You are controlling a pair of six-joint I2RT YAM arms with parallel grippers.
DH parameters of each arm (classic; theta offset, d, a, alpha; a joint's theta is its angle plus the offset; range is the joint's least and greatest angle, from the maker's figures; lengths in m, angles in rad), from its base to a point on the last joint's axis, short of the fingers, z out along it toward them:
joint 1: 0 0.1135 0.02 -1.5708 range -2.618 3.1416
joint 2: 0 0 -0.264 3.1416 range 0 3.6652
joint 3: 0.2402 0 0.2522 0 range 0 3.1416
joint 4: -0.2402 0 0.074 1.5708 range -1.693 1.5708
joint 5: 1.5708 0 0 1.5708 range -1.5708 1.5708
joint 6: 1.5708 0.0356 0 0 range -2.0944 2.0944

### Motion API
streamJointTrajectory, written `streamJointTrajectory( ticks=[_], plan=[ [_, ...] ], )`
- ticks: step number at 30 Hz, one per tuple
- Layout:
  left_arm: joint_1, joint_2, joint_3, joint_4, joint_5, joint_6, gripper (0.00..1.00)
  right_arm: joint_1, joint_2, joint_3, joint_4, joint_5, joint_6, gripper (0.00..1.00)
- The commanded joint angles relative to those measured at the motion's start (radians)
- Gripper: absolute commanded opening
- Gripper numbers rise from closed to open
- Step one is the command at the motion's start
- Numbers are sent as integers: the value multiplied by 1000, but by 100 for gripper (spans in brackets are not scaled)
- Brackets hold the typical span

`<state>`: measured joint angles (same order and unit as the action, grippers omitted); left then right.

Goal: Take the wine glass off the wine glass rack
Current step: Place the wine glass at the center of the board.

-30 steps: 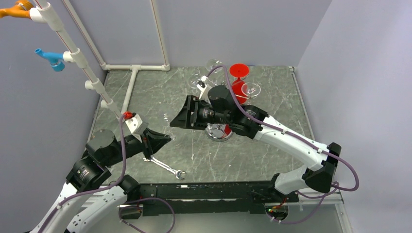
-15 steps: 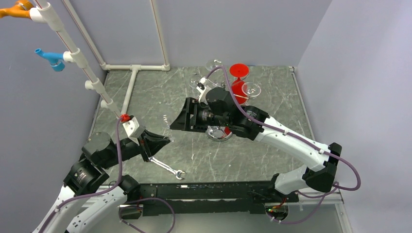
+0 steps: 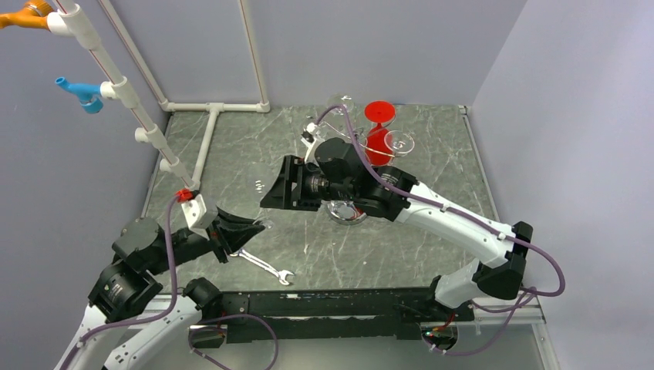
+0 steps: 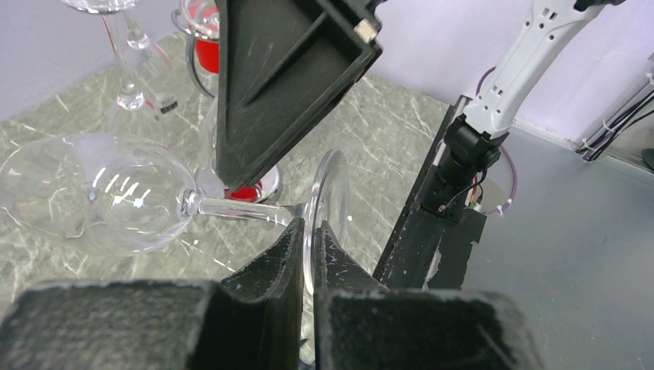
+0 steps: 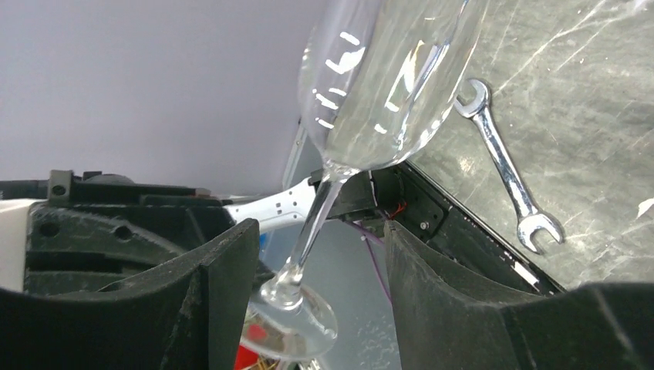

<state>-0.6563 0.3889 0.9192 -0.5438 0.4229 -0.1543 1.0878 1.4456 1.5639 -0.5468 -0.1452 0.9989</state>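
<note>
Top view: the left gripper [image 3: 258,225], at 8 o'clock on the marbled table [image 3: 447,185], is pinched on a clear wine glass [image 3: 259,186]. The glass is in the air, apart from the wine glass rack [image 3: 345,212] and at 9 o'clock of it. The right gripper [image 3: 270,193] reaches over the rack to the glass, and a red glass [image 3: 378,127] hangs at the rack's 1 o'clock. A wrench [image 3: 262,264] lies at 6 o'clock of the left gripper. Left wrist view: the fingers [image 4: 289,254] clamp the foot rim of the glass [image 4: 100,196], its bowl pointing to 9 o'clock. Right wrist view: the right gripper [image 5: 316,231] is spread, the stem of the glass [image 5: 385,77] passing between its fingers untouched, and the wrench [image 5: 501,162] lies at 3 o'clock
</note>
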Motion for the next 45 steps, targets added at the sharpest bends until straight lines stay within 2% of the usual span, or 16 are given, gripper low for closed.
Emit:
streamJointTrajectory(
  ticks=[1, 13, 25, 30, 33, 34, 45],
  plan=[
    [-5, -25, 59, 57, 27, 51, 0, 19, 27, 84, -40, 8, 2, 63],
    [-4, -51, 53, 77, 27, 57, 0, 58, 79, 134, -30, -32, 18, 56],
    [-4, -59, 55, 71, 34, 61, 0, 69, 115, 137, 13, -54, 30, 43],
    [-4, -67, 56, 59, 31, 66, 0, 70, 116, 126, 37, -56, 35, 26],
    [-4, -66, 63, 39, 16, 69, 0, 70, 119, 131, 40, -59, 34, 4],
    [-5, -65, 66, 28, 11, 73, 0, 71, 120, 130, 41, -57, 34, 0],
    [-4, -59, 76, -13, -43, 70, 0, 71, 105, 103, 82, -44, 33, 0]
  ],
)
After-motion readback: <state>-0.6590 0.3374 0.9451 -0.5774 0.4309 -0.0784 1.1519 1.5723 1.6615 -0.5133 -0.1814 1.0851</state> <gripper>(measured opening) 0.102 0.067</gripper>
